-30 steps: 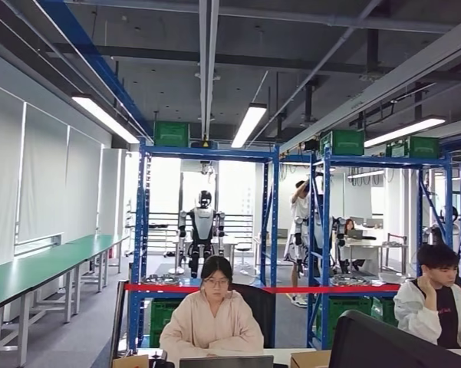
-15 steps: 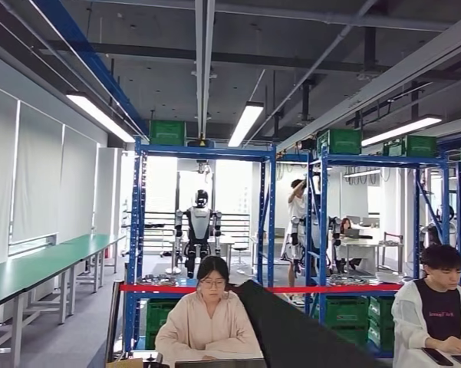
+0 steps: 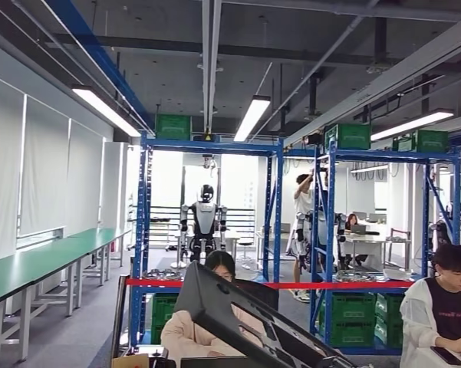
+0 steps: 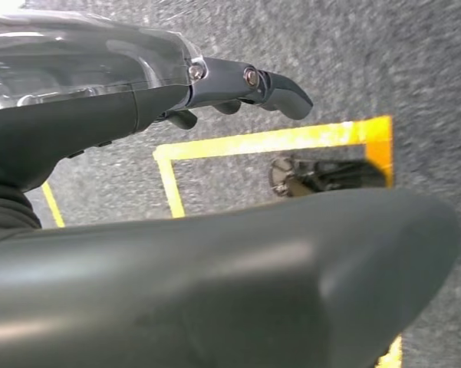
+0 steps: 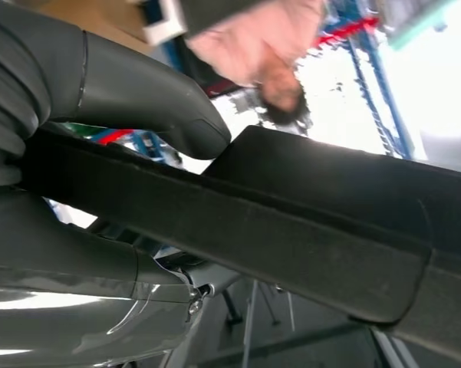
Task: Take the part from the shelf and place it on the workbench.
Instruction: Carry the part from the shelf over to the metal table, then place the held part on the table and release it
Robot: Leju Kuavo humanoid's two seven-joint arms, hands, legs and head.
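Note:
The part is a long black moulded panel. It slants up from the lower right of the head view, and its upper end stands in front of a seated person. In the right wrist view my right hand grips this part, with the thumb over one edge and the fingers under the other. My left hand hangs over the grey floor, its fingers stretched out and holding nothing. Blue shelf racks stand ahead. Green workbenches run along the left wall.
Two people sit at a desk close in front, one in the middle and one at the right. A red tape crosses the racks. Another robot and a standing person are beyond. Yellow floor tape lies under my left hand.
The black part has swung from the lower right corner up and across to the middle of the head view. The camera has shifted a little, so the whole scene sits slightly higher.

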